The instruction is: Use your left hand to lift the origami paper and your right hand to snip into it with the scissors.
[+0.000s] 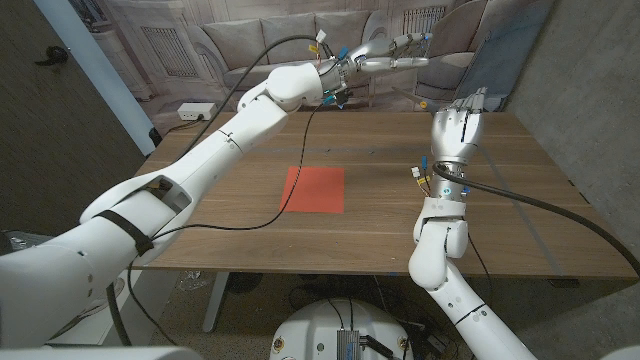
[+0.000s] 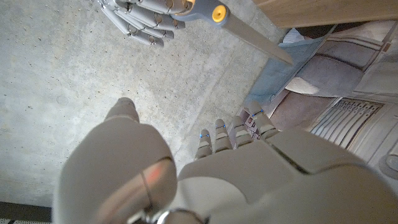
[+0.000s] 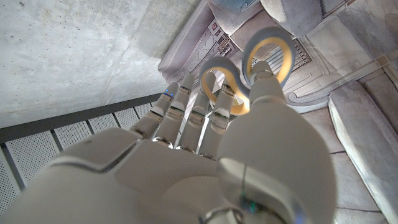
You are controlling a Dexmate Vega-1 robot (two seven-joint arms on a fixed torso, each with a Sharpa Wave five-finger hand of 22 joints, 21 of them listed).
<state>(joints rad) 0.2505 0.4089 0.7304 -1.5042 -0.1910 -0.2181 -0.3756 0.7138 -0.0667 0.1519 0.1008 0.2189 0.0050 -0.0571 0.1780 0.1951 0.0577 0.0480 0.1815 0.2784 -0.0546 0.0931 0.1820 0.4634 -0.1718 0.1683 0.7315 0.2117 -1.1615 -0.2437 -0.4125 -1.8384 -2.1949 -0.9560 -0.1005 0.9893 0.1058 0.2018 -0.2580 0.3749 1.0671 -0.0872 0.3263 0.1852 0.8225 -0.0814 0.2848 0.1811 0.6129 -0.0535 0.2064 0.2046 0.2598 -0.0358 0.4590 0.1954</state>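
The red origami paper (image 1: 315, 188) lies flat on the wooden table (image 1: 520, 220), near its middle, with nothing touching it. My left hand (image 1: 385, 55) is raised high beyond the table's far edge, well away from the paper, its fingers stretched out and holding nothing. My right hand (image 1: 460, 125) stands upright above the table's right side, to the right of the paper. It grips the scissors (image 3: 239, 74) by their grey, yellow-lined handle loops. In the left wrist view the scissors' blade (image 2: 252, 36) with its yellow pivot sticks out from my right hand (image 2: 146, 15).
A black cable (image 1: 300, 150) hangs from my left arm and trails over the table past the paper's left edge. A white power strip (image 1: 197, 110) lies at the far left corner. A printed backdrop (image 1: 250, 45) hangs behind the table.
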